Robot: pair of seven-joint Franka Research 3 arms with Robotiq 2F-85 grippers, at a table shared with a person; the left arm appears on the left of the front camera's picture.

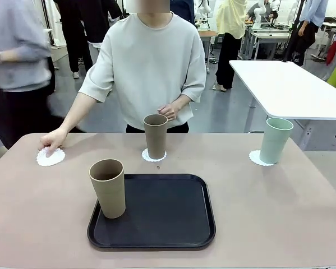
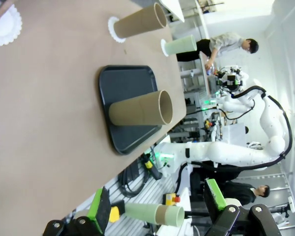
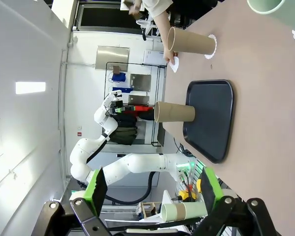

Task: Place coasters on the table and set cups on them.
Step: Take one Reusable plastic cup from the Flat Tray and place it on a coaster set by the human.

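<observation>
"Front view: where do the cups stand?"

"The brown cup point(image 1: 155, 136) stands upright on the middle coaster point(image 1: 154, 156), at the far side of the desk point(image 1: 280, 207). The mint cup point(image 1: 275, 140) stands upright on the right coaster point(image 1: 259, 158), toward the far right corner. The tan cup point(image 1: 107, 188) stands upright on the left part of the black tray point(image 1: 156, 224), which lies on the near middle of the desk."

"And the third coaster?"

"The left coaster point(image 1: 50, 157) lies flat on the desk at the far left, well apart from the tray. The person's hand point(image 1: 53, 140) rests on it, fingertips touching its top."

"What about the robot's pincers?"

"In the left wrist view the left pincer point(image 2: 157, 204) stands wide open, off the near edge of the desk, gripping nothing. In the right wrist view the right pincer point(image 3: 153, 189) stands just as wide, also off the desk edge, well apart from the tray and the cups."
</observation>
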